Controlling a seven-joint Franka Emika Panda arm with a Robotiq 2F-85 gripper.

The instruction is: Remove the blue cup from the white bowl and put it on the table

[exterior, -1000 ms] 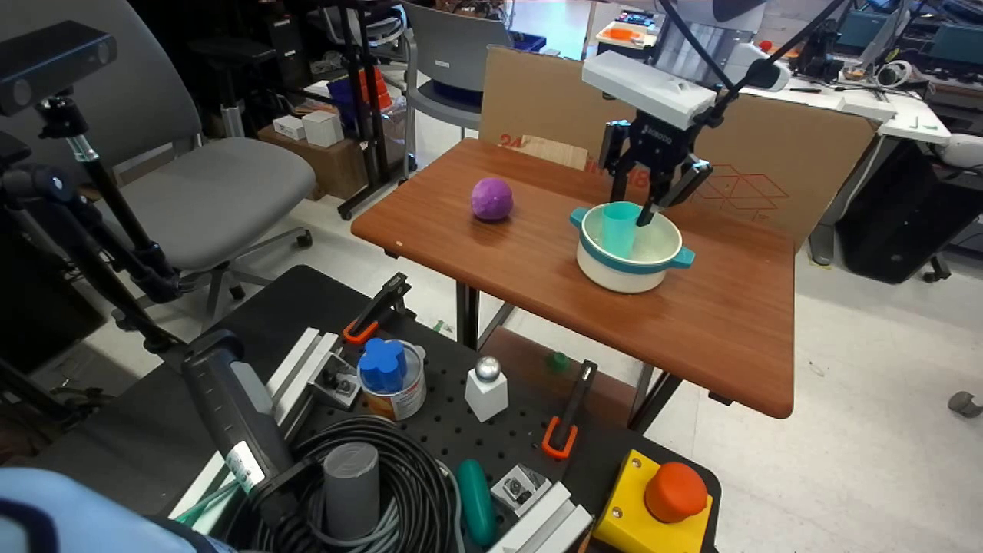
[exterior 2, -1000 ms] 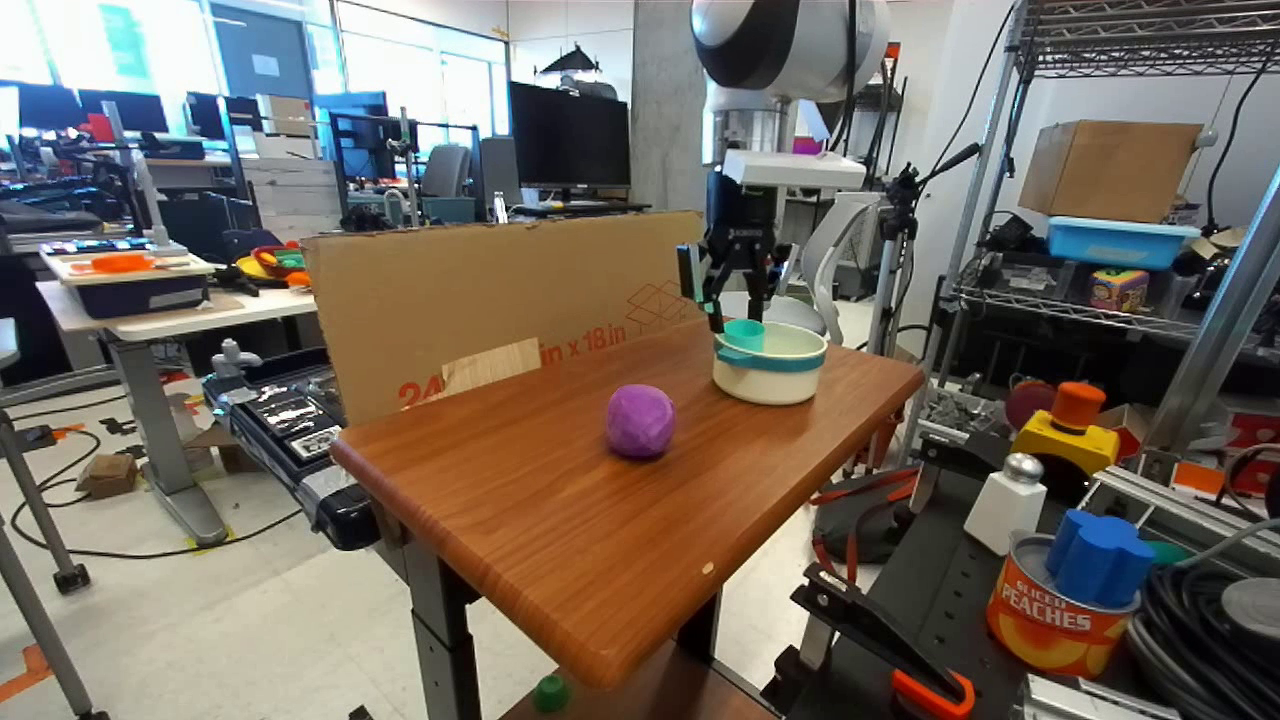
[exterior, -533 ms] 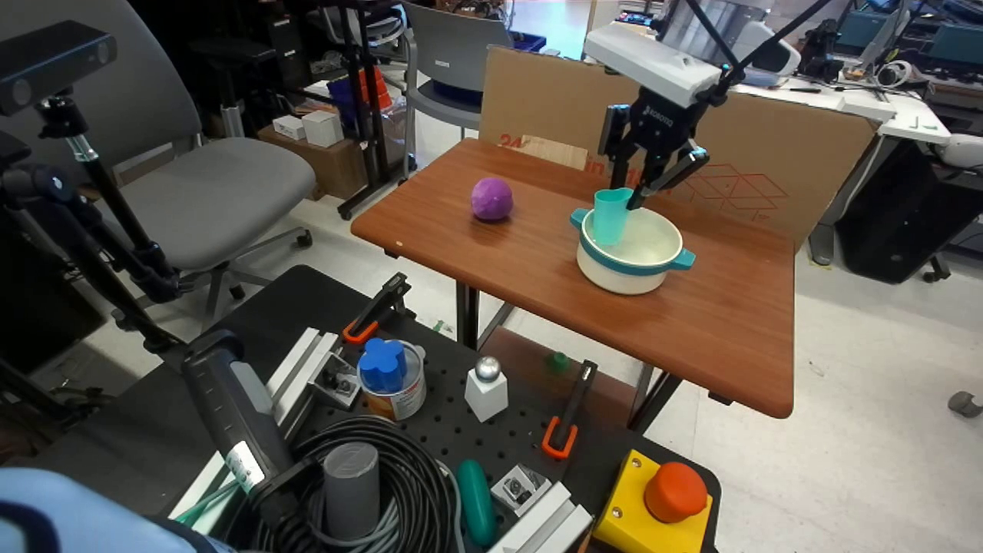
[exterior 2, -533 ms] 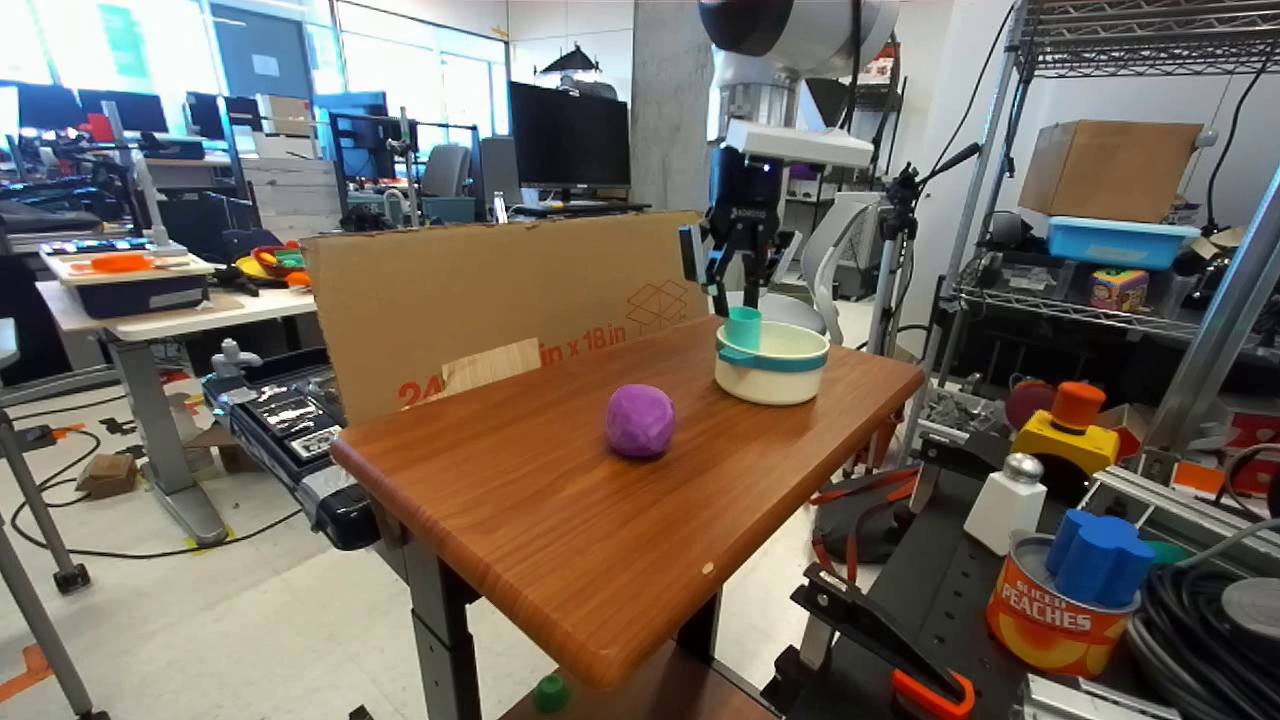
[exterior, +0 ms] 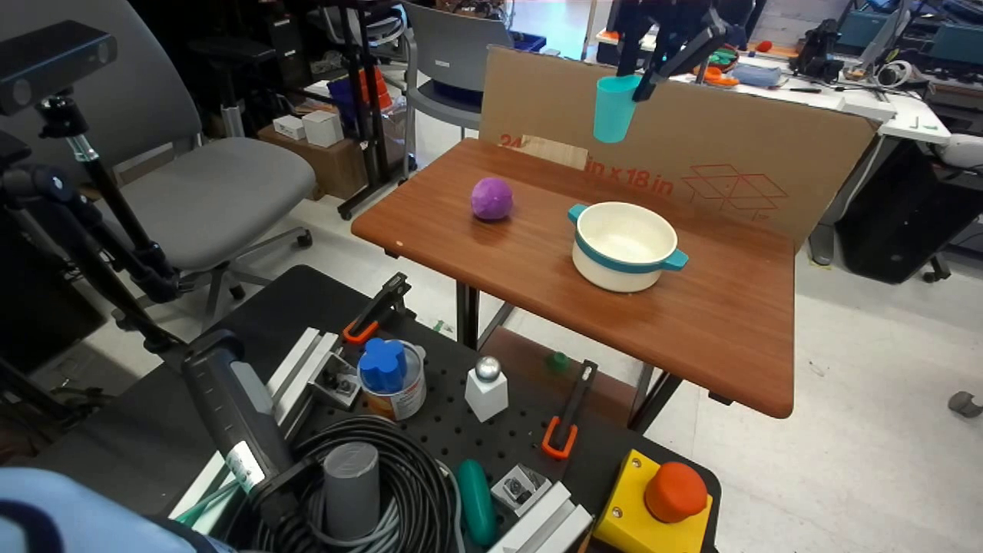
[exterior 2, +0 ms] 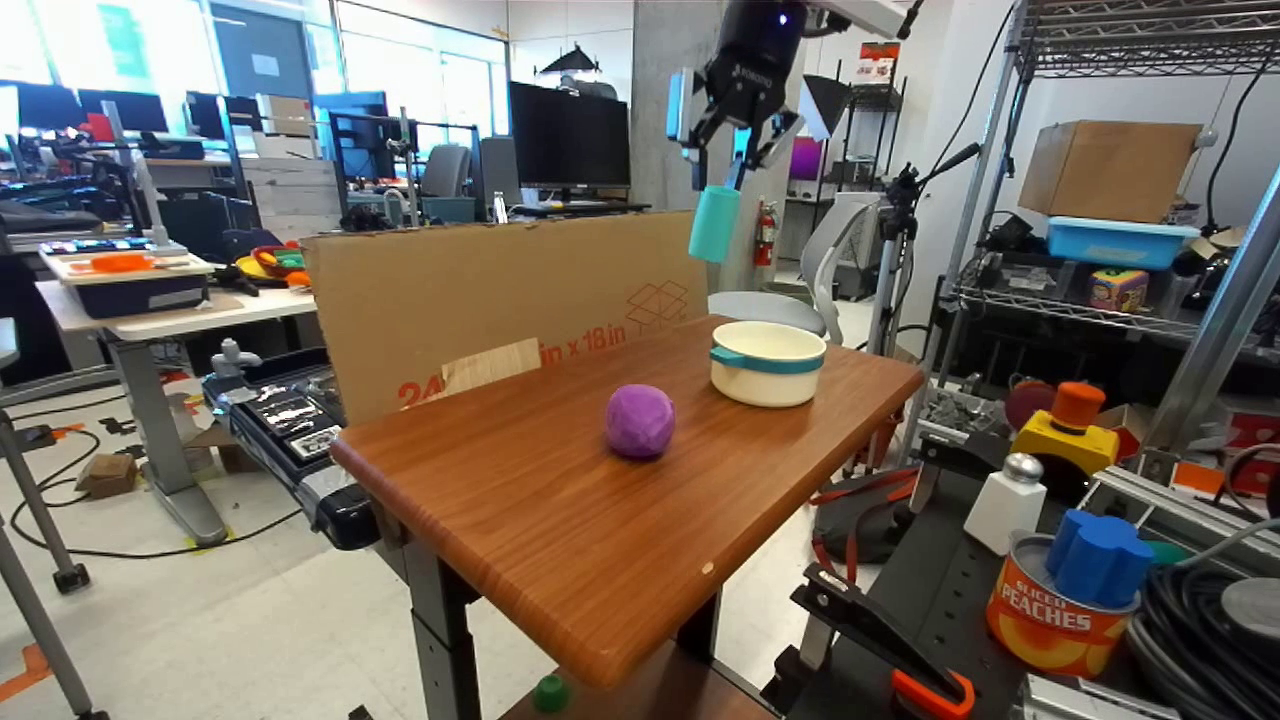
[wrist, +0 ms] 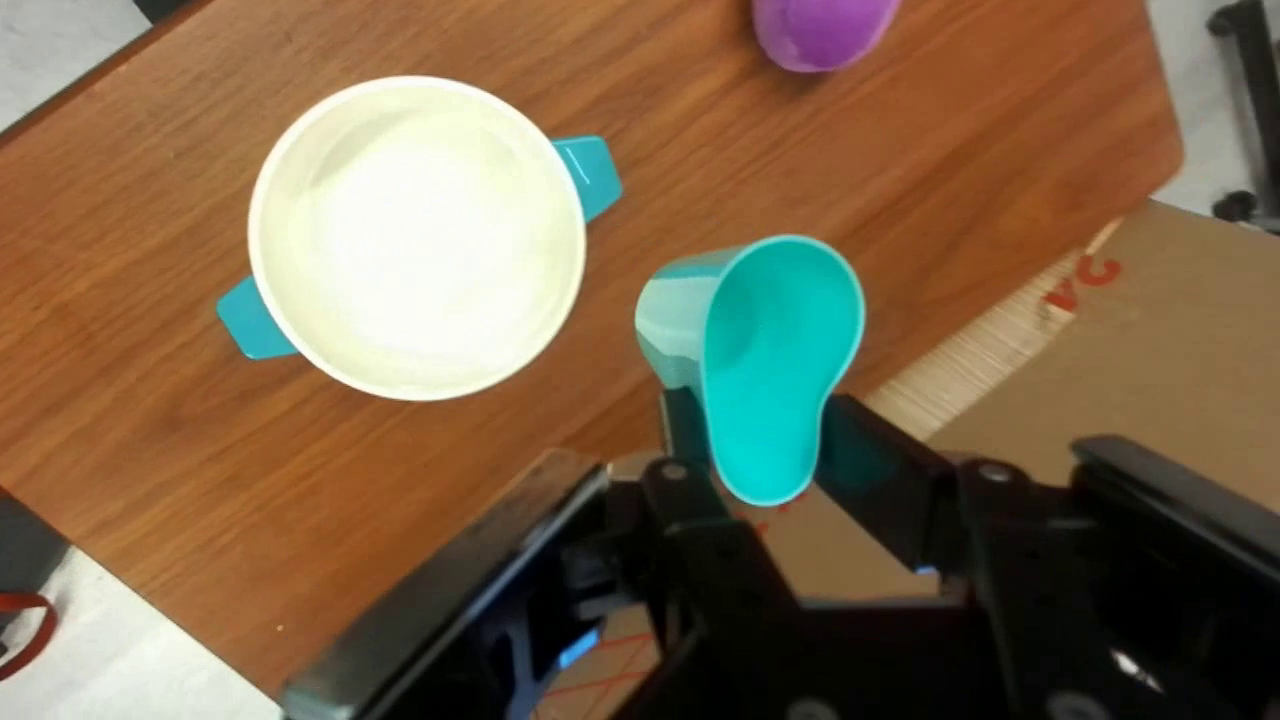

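The teal-blue cup [exterior: 613,115] hangs in the air above the table, slightly tilted; it also shows in an exterior view [exterior 2: 714,228] and the wrist view [wrist: 785,320]. My gripper [exterior 2: 718,184] is shut on its upper walls, with the fingers pressing the rim inward in the wrist view [wrist: 760,430]. The white bowl [exterior: 614,274] with teal tabs stands empty on the reddish-brown table [exterior: 706,330], below the cup and apart from it. The bowl also shows in an exterior view [exterior 2: 765,386] and the wrist view [wrist: 420,240].
A purple ball [exterior: 491,199] lies on the table beside the bowl. A tall cardboard panel [exterior: 737,146] stands along one long table edge. A black cart [exterior: 453,430] with clamps, a can and a yellow stop button [exterior: 653,507] stands along the opposite side.
The gripper has lifted the cup up out of the bowl, high above the table, and tilted it slightly. The bowl has shifted very slightly. The purple ball has not moved.
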